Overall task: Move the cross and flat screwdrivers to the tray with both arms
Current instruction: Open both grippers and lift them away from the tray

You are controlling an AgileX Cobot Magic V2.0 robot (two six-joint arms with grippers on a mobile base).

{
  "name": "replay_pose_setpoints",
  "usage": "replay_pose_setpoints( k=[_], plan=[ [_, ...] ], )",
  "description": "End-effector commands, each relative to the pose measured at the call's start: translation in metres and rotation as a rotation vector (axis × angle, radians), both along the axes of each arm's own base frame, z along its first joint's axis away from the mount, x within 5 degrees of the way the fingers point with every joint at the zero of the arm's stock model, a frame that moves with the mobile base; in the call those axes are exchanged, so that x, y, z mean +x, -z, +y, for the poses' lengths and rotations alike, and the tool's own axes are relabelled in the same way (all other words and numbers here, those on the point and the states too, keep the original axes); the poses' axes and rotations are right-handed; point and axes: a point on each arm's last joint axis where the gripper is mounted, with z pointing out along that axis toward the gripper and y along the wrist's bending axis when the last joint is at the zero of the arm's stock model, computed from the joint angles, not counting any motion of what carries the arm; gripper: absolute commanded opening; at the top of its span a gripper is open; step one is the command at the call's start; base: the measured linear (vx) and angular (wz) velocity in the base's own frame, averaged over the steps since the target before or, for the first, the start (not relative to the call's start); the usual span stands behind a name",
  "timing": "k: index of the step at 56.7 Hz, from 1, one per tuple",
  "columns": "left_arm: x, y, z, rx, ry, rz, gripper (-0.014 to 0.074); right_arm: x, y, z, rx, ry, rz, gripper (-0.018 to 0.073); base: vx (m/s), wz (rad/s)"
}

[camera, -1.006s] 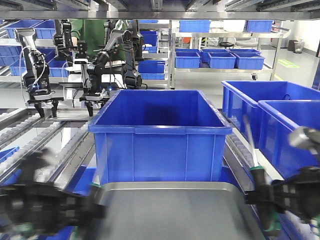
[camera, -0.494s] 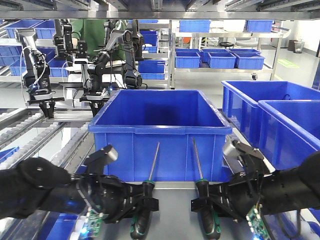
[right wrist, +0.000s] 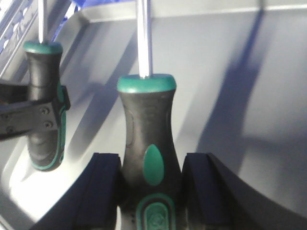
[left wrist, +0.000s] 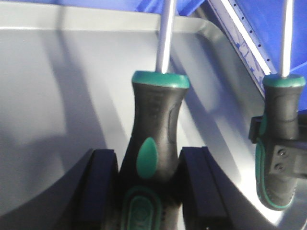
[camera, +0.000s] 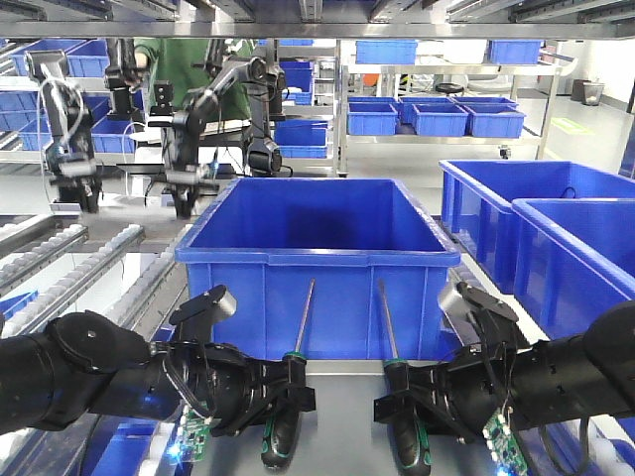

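Both hands pinch a black-and-green screwdriver by its handle, left hand point(camera: 273, 399) with one point(left wrist: 156, 143) and right hand point(camera: 412, 407) with the other point(right wrist: 146, 139), low over the shallow grey metal tray point(left wrist: 57, 72): lower level, shafts parallel, then part the fingers; no readable writing.

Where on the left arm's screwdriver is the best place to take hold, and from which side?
On the waisted black-and-green handle, from the side, as the left pincer does: the fingers straddle the handle of the left screwdriver below its flared green collar. The thin shaft points ahead over the tray, offering little to clamp.
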Motion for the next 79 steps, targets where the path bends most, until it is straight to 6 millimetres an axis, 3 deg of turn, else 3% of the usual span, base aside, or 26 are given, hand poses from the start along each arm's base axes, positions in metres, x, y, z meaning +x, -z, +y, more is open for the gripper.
replay_pose_setpoints(
  k=[1,6,17,24,29,34,36,46,51,55,62,69,79],
  plan=[
    [-0.004,-0.032,-0.002,-0.078,-0.006,-0.057,0.0452,0.000,-0.025,0.001,0.046,0.014,-0.077,0.0456,0.00,0.00],
    [-0.005,-0.032,-0.003,-0.080,0.009,-0.047,0.0498,-0.001,-0.026,0.001,0.045,0.008,-0.078,0.0521,0.00,0.00],
    [-0.011,-0.036,-0.002,-0.051,0.054,-0.062,0.0486,-0.005,-0.035,0.000,0.038,-0.005,-0.105,0.0523,0.00,0.00],
    [-0.022,-0.045,0.003,0.024,0.130,-0.103,0.0379,-0.015,-0.051,-0.009,-0.011,-0.009,-0.172,0.0446,0.00,0.00],
    [-0.034,-0.058,0.011,0.091,0.157,-0.145,0.0191,-0.025,-0.067,-0.022,-0.046,0.017,-0.222,0.0300,0.00,0.00],
    [-0.045,-0.076,0.022,0.166,0.160,-0.221,-0.0013,-0.042,-0.091,-0.041,-0.096,0.057,-0.303,0.0060,0.00,0.00],
    [-0.051,-0.086,0.027,0.189,0.152,-0.262,-0.0010,-0.049,-0.099,-0.049,-0.124,0.072,-0.339,-0.0017,0.00,0.00],
    [-0.089,-0.124,0.060,0.302,0.063,-0.481,-0.0005,-0.104,-0.147,-0.071,-0.294,0.095,-0.592,-0.0012,0.00,0.00],
    [-0.113,-0.129,0.077,0.329,0.013,-0.589,-0.0003,-0.136,-0.169,-0.074,-0.357,0.085,-0.746,-0.0011,0.00,0.00],
    [-0.143,-0.129,0.095,0.306,-0.046,-0.682,-0.0003,-0.163,-0.179,-0.076,-0.348,0.138,-0.884,-0.0011,0.00,0.00],
    [-0.185,-0.108,0.118,0.248,-0.139,-0.771,-0.0001,-0.202,-0.167,-0.083,-0.312,0.275,-1.041,-0.0011,0.00,0.00],
    [-0.223,-0.091,0.140,0.240,-0.195,-0.917,-0.0001,-0.231,-0.137,-0.086,-0.307,0.324,-1.087,-0.0009,0.00,0.00],
    [-0.240,-0.076,0.151,0.205,-0.261,-1.014,-0.0001,-0.243,-0.104,-0.092,-0.314,0.407,-1.134,-0.0009,0.00,0.00]
  ],
)
